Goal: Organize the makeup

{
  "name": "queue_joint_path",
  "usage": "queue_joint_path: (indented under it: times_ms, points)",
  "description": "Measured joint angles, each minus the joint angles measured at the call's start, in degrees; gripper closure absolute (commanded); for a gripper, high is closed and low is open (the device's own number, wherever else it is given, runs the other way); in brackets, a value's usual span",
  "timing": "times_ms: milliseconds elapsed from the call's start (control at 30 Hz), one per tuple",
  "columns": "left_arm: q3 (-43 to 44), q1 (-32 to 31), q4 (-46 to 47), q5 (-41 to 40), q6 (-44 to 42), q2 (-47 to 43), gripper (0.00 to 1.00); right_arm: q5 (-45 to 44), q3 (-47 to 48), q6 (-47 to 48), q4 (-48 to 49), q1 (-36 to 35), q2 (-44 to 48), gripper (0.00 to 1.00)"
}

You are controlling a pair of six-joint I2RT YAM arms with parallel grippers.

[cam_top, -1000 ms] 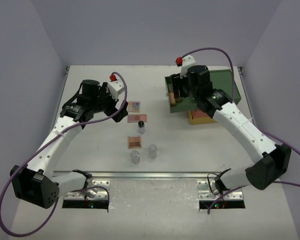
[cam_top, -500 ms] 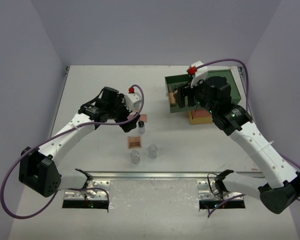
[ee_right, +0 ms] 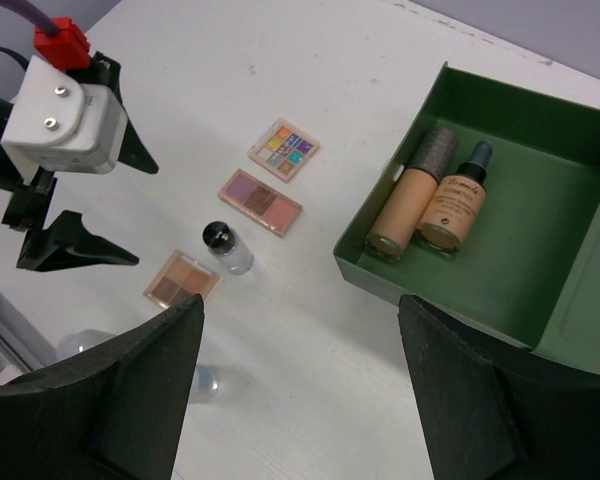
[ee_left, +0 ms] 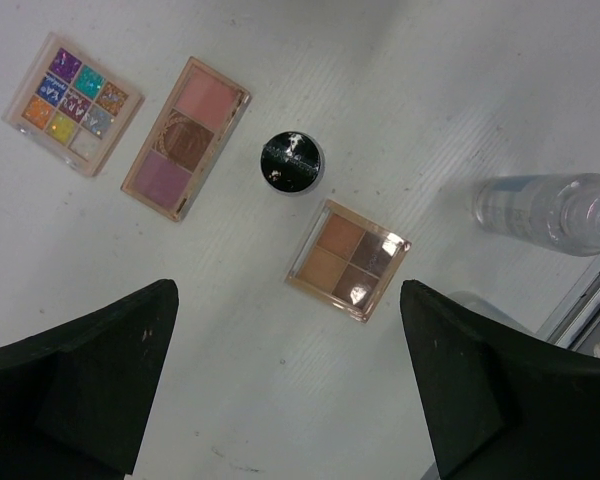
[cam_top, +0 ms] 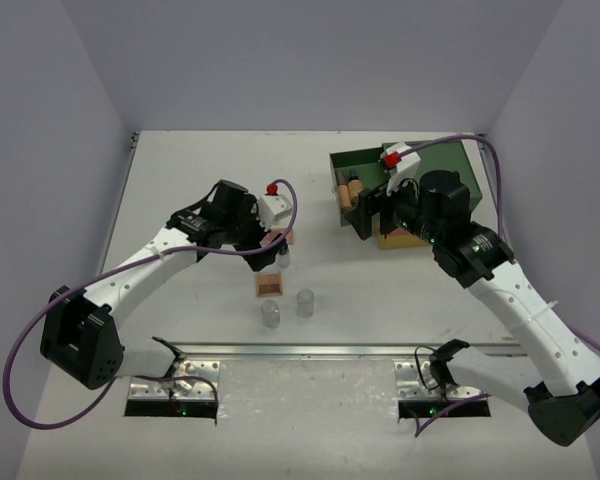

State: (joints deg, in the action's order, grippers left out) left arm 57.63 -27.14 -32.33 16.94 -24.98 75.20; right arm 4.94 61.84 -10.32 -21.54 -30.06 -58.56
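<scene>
My left gripper (ee_left: 287, 292) is open and empty above the table, over the palettes; it also shows in the top view (cam_top: 263, 240). Below it lie a multicoloured palette (ee_left: 72, 103), a pink palette (ee_left: 186, 138), a brown palette (ee_left: 348, 259) and an upright black-capped bottle (ee_left: 292, 161). A clear jar (ee_left: 550, 212) lies at the right. My right gripper (ee_right: 300, 300) is open and empty, at the front edge of the green tray (ee_right: 540, 290). Two brown bottles (ee_right: 412, 190) (ee_right: 455, 197) lie side by side in that tray.
The green-topped box (cam_top: 440, 165) stands at the back right, with orange and yellow drawers (cam_top: 395, 236) beneath. Two clear jars (cam_top: 270, 314) (cam_top: 305, 302) stand near the table's front edge. A metal rail (cam_top: 310, 348) runs along that edge.
My left arm has swung right and now hovers over the palettes. My right gripper has drawn back from the green tray toward the near side, leaving the two brown bottles in it.
</scene>
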Motion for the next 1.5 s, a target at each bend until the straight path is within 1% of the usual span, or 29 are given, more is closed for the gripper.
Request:
queue_joint_path:
  times_ms: [100, 267, 667, 767, 833, 933, 1000, 1067, 1167, 1300, 1400, 1500]
  points:
    - [0.0, 0.0, 0.0, -0.7, -0.2, -0.2, 0.08, 1.8, -0.1, -0.9, -1.0, 0.0, 0.2, 0.18]
    - [0.0, 0.0, 0.0, -1.6, -0.5, -1.8, 0.07, 2.9, -0.7, -1.9, -3.0, 0.0, -0.1, 0.17]
    - [-1.0, 0.4, 0.8, -5.5, -1.2, -4.5, 0.04, 1.8, -2.0, -4.4, -5.4, 0.0, -0.1, 0.20]
    - [-2.5, 1.6, 0.6, -5.9, -1.7, -6.4, 0.04, 0.7, -2.0, -5.0, -6.5, 0.0, -0.1, 0.21]
    - [-2.9, 3.7, 0.7, -5.4, -2.0, -7.1, 0.04, 0.3, -2.0, -5.3, -6.9, 0.0, -0.1, 0.22]
    - [-3.8, 9.1, 0.4, -4.2, -2.5, -8.5, 0.04, -0.1, -2.1, -6.0, -8.0, 0.0, -0.1, 0.23]
    - [-4.6, 12.6, 0.3, -4.1, -3.0, -9.2, 0.04, -0.2, -2.1, -6.5, -8.7, 0.0, -0.1, 0.26]
    - [-5.4, 14.4, 0.2, -4.3, -3.5, -9.9, 0.03, -0.5, -2.5, -6.9, -9.0, 0.0, -0.1, 0.32]
    - [-7.2, 15.0, 0.2, -4.3, -3.9, -11.0, 0.02, -0.8, -3.7, -7.9, -8.9, -0.2, 0.2, 0.35]
    - [-8.9, 15.2, 0.6, -4.5, -4.2, -11.8, 0.02, -1.6, -3.8, -8.1, -7.6, -1.9, -0.6, 0.35]
    - [-9.5, 15.5, 1.2, -4.8, -4.1, -11.8, 0.01, -3.7, -1.4, -7.6, -6.8, -4.9, -3.7, 0.34]
    - [-9.6, 15.6, 1.6, -5.5, -4.1, -11.4, 0.01, -9.8, 3.3, -5.7, -6.4, -8.5, -9.4, 0.34]
